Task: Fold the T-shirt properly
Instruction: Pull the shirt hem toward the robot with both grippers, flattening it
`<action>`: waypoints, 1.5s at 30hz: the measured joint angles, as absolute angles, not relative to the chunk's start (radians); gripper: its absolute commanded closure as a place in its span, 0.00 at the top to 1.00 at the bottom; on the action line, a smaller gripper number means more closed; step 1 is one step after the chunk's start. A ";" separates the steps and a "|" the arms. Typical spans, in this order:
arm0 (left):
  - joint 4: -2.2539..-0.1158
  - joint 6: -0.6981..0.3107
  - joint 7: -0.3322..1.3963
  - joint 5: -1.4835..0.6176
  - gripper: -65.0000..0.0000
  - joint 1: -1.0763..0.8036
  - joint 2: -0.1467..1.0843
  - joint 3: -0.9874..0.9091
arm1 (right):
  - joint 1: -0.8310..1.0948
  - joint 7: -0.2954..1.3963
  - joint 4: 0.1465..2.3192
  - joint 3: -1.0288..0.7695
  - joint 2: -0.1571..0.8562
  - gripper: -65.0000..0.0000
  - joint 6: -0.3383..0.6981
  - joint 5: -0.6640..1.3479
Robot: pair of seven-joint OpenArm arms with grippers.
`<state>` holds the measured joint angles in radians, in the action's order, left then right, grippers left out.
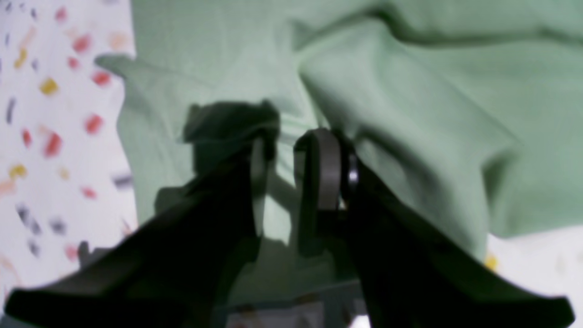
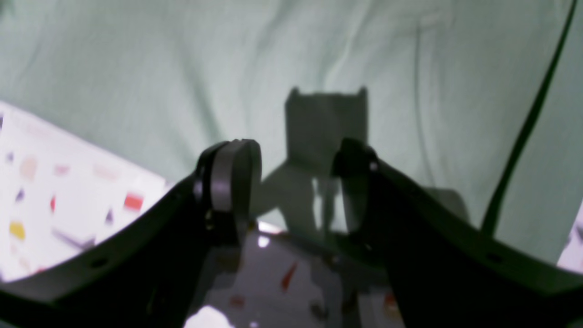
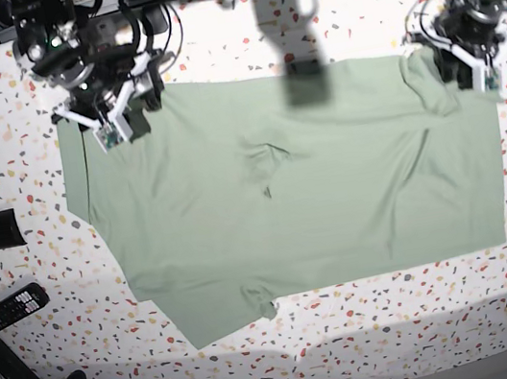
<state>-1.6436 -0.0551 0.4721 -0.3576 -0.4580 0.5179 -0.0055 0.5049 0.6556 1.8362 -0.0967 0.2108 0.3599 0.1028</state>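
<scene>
Two grippers hang over the far corners of the T-shirt [image 3: 293, 193], which lies spread across the speckled table [image 3: 60, 368], wrinkled at the middle. At the base view's left, the right gripper [image 3: 116, 125] sits above the far left corner with its jaws apart and nothing between them. At the right, the left gripper [image 3: 467, 71] is over the bunched far right corner, jaws narrowly parted with cloth showing between, though whether it grips I cannot tell.

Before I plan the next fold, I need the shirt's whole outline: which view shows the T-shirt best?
The base view: the whole T-shirt lies spread on the speckled table, its outline visible except where the grippers cover the far corners. The left wrist view shows only bunched folds near the left gripper; the right wrist view shows only flat cloth beyond the open right gripper.
</scene>
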 measured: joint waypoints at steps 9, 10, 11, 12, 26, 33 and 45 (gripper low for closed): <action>-1.682 0.073 0.477 -0.126 0.23 -0.507 0.513 -0.002 | 0.591 0.667 1.888 -0.099 0.265 0.47 0.368 0.107; -1.682 0.089 0.485 -0.111 0.23 -0.507 0.513 -0.001 | 0.593 0.675 1.888 -0.103 0.273 0.47 0.368 0.109; -1.682 0.106 0.496 -0.099 0.23 -0.507 0.513 -0.001 | 0.597 0.675 1.888 -0.115 0.280 0.47 0.369 0.109; -1.682 0.120 0.496 -0.082 0.23 -0.507 0.513 -0.002 | 0.606 0.674 1.888 -0.130 0.287 0.47 0.369 0.109; -1.684 0.124 0.550 -0.028 0.23 -0.524 0.513 -0.001 | 0.701 0.655 1.894 -0.197 0.319 0.47 0.371 0.125; -1.724 0.131 0.561 -0.021 0.23 -0.599 0.514 -0.002 | 0.776 0.644 1.901 -0.199 0.319 0.47 0.370 0.131; -1.889 0.124 0.625 0.048 0.23 -0.675 0.474 0.000 | 0.786 0.648 1.905 -0.199 0.322 0.47 0.371 0.131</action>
<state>-1.8893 0.1238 0.6247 0.0479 -0.6750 0.4744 0.0002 0.7864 0.6483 1.9049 -0.1986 0.3218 0.3706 0.1314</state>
